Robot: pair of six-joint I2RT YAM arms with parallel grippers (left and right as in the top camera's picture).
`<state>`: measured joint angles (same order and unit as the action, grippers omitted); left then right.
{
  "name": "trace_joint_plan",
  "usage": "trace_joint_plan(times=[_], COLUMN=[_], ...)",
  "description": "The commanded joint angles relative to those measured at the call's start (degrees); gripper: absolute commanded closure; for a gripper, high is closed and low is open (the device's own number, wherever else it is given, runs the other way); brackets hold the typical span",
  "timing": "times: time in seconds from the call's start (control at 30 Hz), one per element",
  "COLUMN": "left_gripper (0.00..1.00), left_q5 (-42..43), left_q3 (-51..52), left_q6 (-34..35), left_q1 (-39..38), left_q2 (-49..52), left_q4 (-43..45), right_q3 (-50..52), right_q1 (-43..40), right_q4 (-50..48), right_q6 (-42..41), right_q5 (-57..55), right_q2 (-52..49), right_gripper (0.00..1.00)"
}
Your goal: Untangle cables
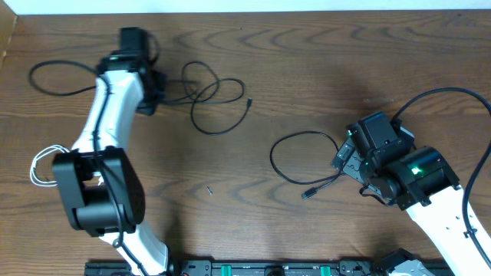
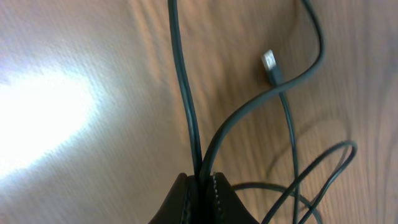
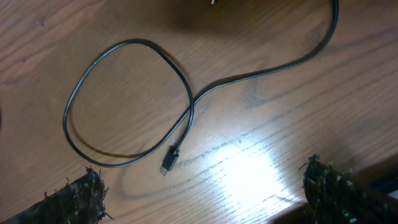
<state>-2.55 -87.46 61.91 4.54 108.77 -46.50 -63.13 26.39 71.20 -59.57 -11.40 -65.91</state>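
Left gripper pinched shut on a black cable; right gripper spread wide, holding nothing

We see the held cable run into a tangle of black loops at upper centre of the overhead view; a second black cable lies looped alone in front of the right gripper, centre right overhead

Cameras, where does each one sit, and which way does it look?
Overhead: above the table, facing straight down; shows the left arm with left gripper, and the right arm with right gripper.
Left wrist: on the left arm, facing the table past its fingers, shut on the tangled black cable.
Right wrist: on the right arm, facing down between open fingers at the looped black cable.
Shared: overhead and right wrist both show the looped black cable.
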Motion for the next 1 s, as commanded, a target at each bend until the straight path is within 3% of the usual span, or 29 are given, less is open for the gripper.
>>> trace_joint_plan(times=[0.0,0.1,0.23,0.3,0.47,0.57,0.7,0.8,0.97], left_gripper=[0.93,0.93,0.93,0.92,0.92,0.56,0.32,0.23,0.23], left_q5=[8.61,13.42,13.38,11.89,6.43,5.68,4.28,4.26,4.98], left_q3=[-0.26,-0.24,1.07,2.08,4.00,5.49,7.78,10.67,15.82], left_q6=[-9.88,-19.45,-23.56,-22.86,-11.39,-8.31,-5.27,-0.98,4.02], left_q1=[0.85,-1.86,-7.19,-9.94,-13.60,-14.12,-14.10,-14.12,-14.12], left_q2=[-0.02,-0.02,0.00,0.00,0.33,0.33,0.33,0.37,0.59], left_q4=[-0.44,-2.12,-2.95,-3.15,-6.51,-6.99,-6.78,-5.14,0.81], right_q3=[0.39,0.39,0.39,0.39,0.39,0.39,0.39,0.39,0.39], right_q1=[0.33,0.33,0.33,0.33,0.39,0.39,0.39,0.39,0.39], right_q4=[-0.92,-3.37,-4.11,-3.87,-1.20,-0.17,-0.17,-0.57,-0.66], right_q6=[0.50,0.50,0.50,0.50,0.50,0.52,0.50,0.50,0.50], right_q5=[-1.22,-1.31,-1.01,-0.39,0.17,0.13,-0.31,-0.44,-0.44], right_q2=[-0.02,-0.13,-0.63,-0.81,-0.87,-0.87,-0.87,-0.92,-0.92], right_gripper=[0.01,0.01,0.01,0.01,0.01,0.01,0.01,0.01,0.01])
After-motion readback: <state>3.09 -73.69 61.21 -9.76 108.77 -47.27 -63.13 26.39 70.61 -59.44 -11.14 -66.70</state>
